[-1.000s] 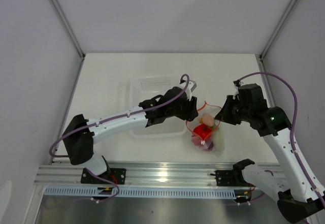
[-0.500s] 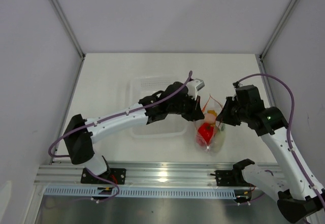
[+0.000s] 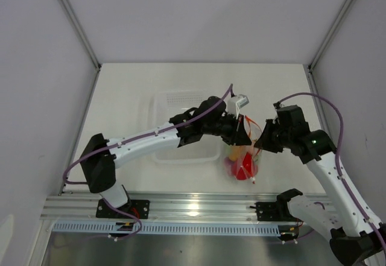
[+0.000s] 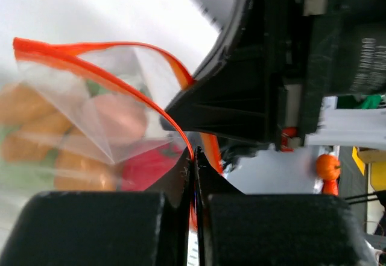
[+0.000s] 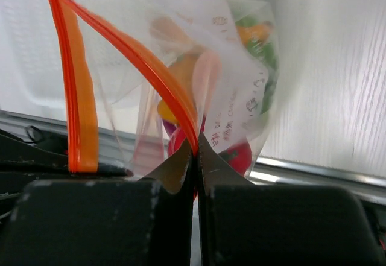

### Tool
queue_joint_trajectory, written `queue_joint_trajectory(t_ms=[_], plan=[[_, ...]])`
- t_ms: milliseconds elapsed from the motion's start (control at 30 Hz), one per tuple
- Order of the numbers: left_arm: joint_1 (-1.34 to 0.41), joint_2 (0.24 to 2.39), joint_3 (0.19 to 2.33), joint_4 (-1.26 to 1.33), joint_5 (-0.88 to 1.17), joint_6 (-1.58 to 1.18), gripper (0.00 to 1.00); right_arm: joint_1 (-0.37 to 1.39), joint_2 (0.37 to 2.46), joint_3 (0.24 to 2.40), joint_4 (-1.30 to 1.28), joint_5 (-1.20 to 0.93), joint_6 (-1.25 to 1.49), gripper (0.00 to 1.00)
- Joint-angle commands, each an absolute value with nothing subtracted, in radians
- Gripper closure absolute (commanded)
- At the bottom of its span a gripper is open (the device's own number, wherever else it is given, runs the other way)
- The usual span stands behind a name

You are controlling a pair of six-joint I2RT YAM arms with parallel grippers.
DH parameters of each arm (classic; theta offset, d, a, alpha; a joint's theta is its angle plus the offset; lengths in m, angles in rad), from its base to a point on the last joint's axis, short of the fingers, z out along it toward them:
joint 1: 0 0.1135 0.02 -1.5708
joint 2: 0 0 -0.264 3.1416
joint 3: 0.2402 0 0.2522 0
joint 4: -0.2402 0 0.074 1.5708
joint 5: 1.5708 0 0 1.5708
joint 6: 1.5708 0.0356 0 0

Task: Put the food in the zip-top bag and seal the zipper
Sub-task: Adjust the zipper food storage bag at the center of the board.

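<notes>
The zip-top bag [image 3: 241,162] hangs between my two grippers, lifted off the table, with the food inside. My left gripper [image 3: 245,135] is shut on the orange-red zipper [image 4: 120,79] at one lip of the mouth. My right gripper [image 3: 260,143] is shut on the zipper [image 5: 151,67] at the other lip, close beside the left one. The mouth gapes open between them. Through the plastic I see the red bell pepper [image 5: 242,155], a pink piece [image 4: 120,116], orange-yellow lumps [image 4: 27,118], green bits [image 5: 265,49] and a purple piece [image 5: 170,127].
A rigid clear tray [image 3: 175,100] lies on the white table under my left arm. The metal rail [image 3: 181,207] runs along the near edge just below the bag. White walls close in on both sides and the back.
My left gripper has risen and drawn closer to the right one, which has come down a little. My left arm has reached further right. The bag now hangs from both grippers instead of just the right one.
</notes>
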State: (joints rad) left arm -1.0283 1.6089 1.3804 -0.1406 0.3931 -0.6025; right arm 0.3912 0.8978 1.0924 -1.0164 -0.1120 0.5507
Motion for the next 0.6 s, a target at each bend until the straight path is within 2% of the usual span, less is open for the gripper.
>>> queue_joint_trajectory(t_ms=[0, 333, 433, 567], plan=[[-1.023, 1.69, 1.329, -0.155, 0.396, -0.604, 0.99, 0.394, 0.916, 1.016, -0.939, -0.147, 0.571, 1.0], [-1.019, 1.576, 1.37, -0.129, 0.377, -0.603, 0.99, 0.394, 0.945, 1.281, -1.065, -0.08, 0.534, 1.0], [-1.019, 1.545, 1.341, -0.121, 0.357, -0.603, 0.98, 0.393, 0.95, 1.29, -1.065, -0.069, 0.522, 1.0], [-1.019, 1.611, 1.325, -0.126, 0.4, -0.624, 0.99, 0.368, 0.995, 1.215, -1.008, -0.083, 0.489, 1.0]])
